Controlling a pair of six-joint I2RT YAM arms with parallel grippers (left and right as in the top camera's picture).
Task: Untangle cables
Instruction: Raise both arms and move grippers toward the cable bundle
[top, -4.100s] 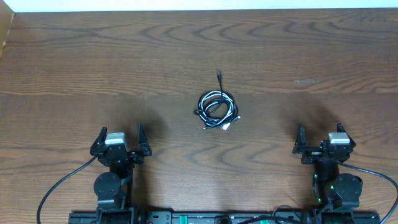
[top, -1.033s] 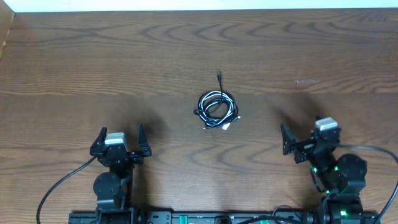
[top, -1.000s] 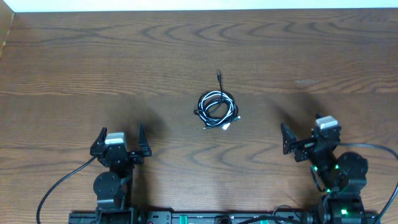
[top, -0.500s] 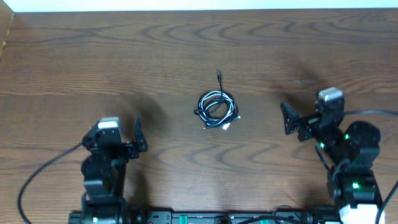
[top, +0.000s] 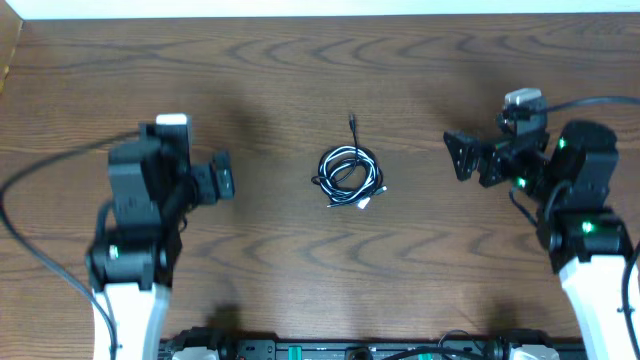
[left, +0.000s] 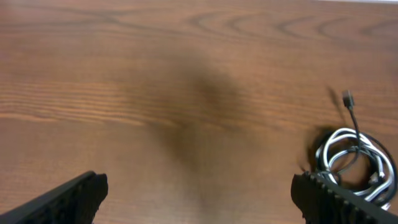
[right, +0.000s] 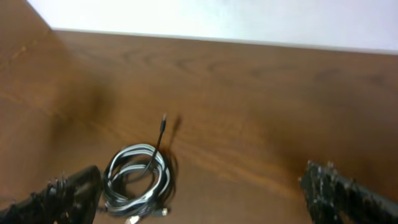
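Note:
The cables (top: 348, 175), one black and one white, lie coiled together in a small bundle at the middle of the wooden table. A black plug end (top: 352, 120) sticks out on the far side. My left gripper (top: 215, 180) is open, hovering to the left of the bundle and well apart from it. My right gripper (top: 470, 158) is open to the right of it, also apart. In the left wrist view the cables (left: 351, 158) sit at the right edge beyond the gripper (left: 199, 199). In the right wrist view the cables (right: 137, 177) lie by the left finger (right: 68, 196).
The wooden table (top: 320, 60) ends in a pale strip along the far edge (top: 320, 8). Thick black arm cables trail at the left (top: 40, 175) and right (top: 600, 100). The arms' bases stand along the near edge.
Both arms have lifted from their rest near the front edge and moved farther up the table, level with the bundle. The cables have not moved. Both grippers stayed open.

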